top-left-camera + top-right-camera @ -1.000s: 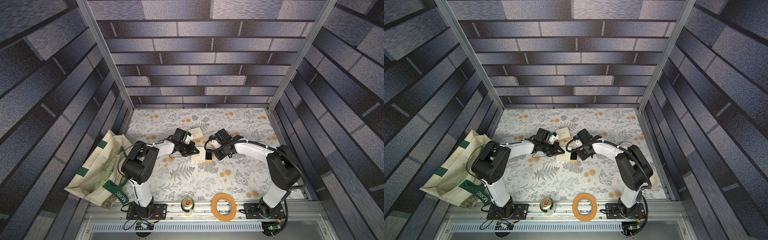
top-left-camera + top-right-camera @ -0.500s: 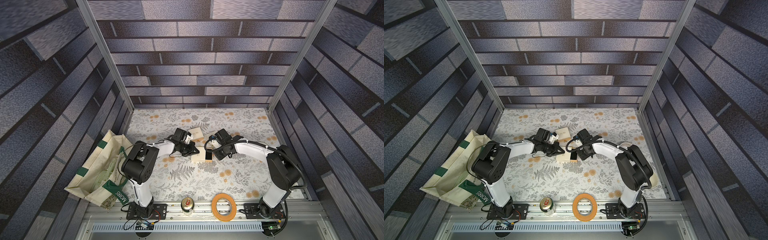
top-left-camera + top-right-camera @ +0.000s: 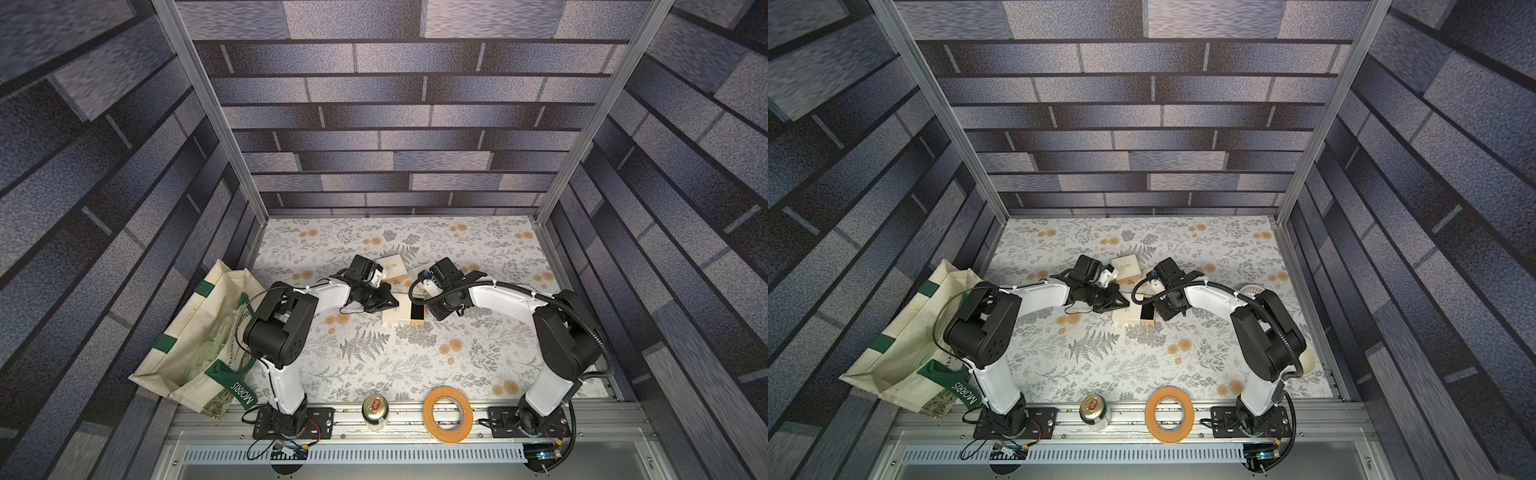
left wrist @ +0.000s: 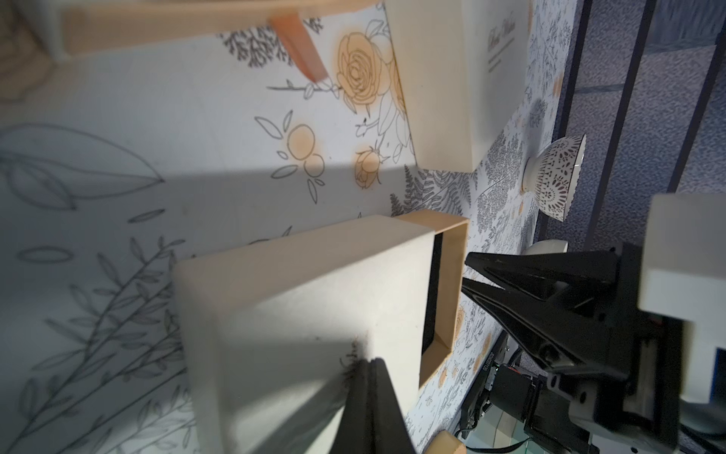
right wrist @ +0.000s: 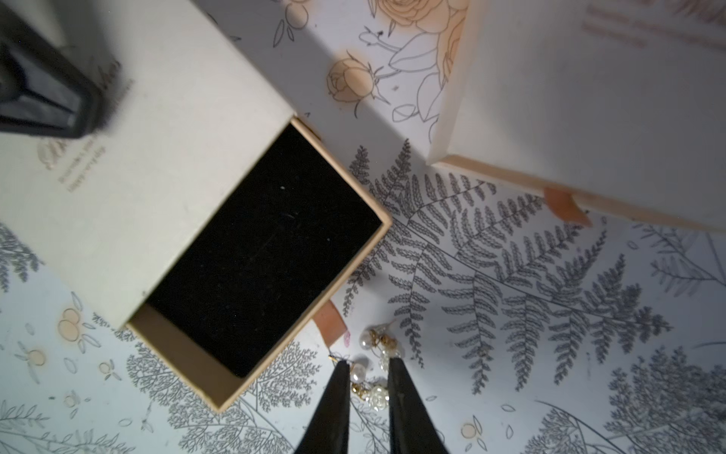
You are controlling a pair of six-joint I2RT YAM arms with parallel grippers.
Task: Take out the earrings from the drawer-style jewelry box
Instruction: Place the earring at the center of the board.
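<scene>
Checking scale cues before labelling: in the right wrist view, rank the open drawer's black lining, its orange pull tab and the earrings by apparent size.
1. black lining, by far the largest
2. earrings, taken as one cluster, though partly hidden
3. orange pull tab, only its exposed end showing

This is a robot test cell in a lab: aluminium posts frame printed brick-pattern panels that wall in the space around the left pincer. Both arms are bolted to a slotted metal rail well apart from that pincer, back at its arm's base, with exposed cabling along them. Under the pincer lies a printed floral cover.
</scene>
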